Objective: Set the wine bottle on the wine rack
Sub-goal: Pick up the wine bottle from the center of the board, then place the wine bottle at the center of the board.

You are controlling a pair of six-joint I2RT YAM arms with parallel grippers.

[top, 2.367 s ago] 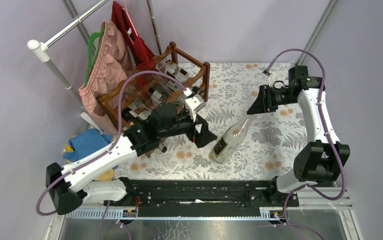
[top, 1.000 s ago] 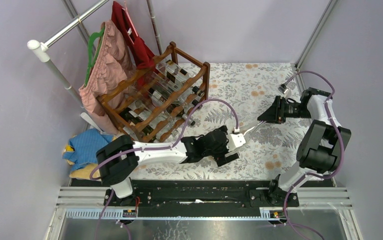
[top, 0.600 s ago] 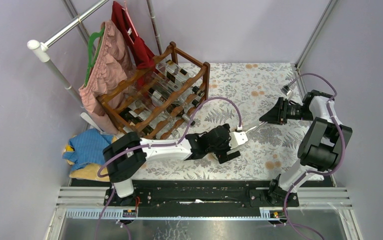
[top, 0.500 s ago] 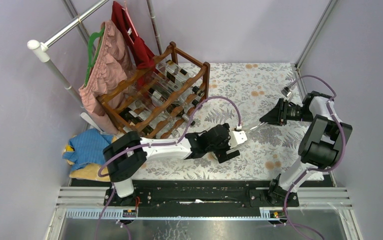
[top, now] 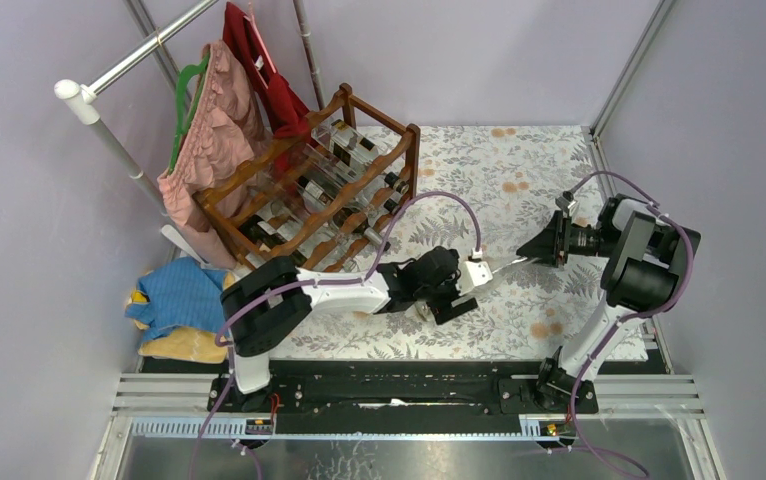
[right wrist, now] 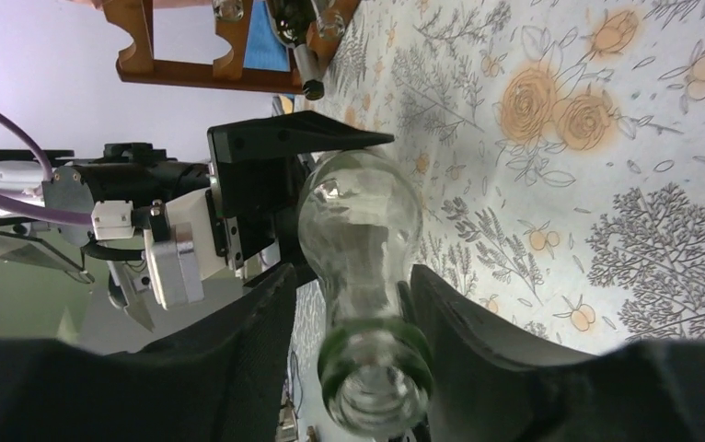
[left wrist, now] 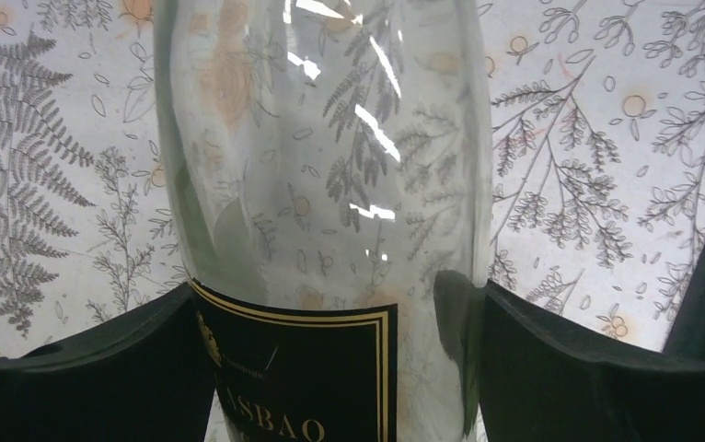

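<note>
The clear wine bottle (top: 504,266) with a black and gold label is tilted over the floral cloth, its body mostly hidden under my left gripper (top: 442,290). In the left wrist view my left gripper (left wrist: 335,368) is closing on the bottle (left wrist: 330,166), both fingers against its sides at the label. My right gripper (top: 531,250) stands around the neck. In the right wrist view my right gripper (right wrist: 349,281) is open around the bottle (right wrist: 358,212), with a gap on the left side. The dark reddish-brown wine rack (top: 309,190) stands at the back left, apart from both grippers.
The rack holds several bottles (top: 354,150); its corner shows in the right wrist view (right wrist: 174,69). A white clothes rail (top: 109,140) with pink and red garments (top: 209,120) stands behind the rack. A blue cloth bundle (top: 174,290) lies at the left.
My left arm came down to the bottle's body and began to close on it. My right gripper moved right and nearer. The bottle turned to lie more level.
</note>
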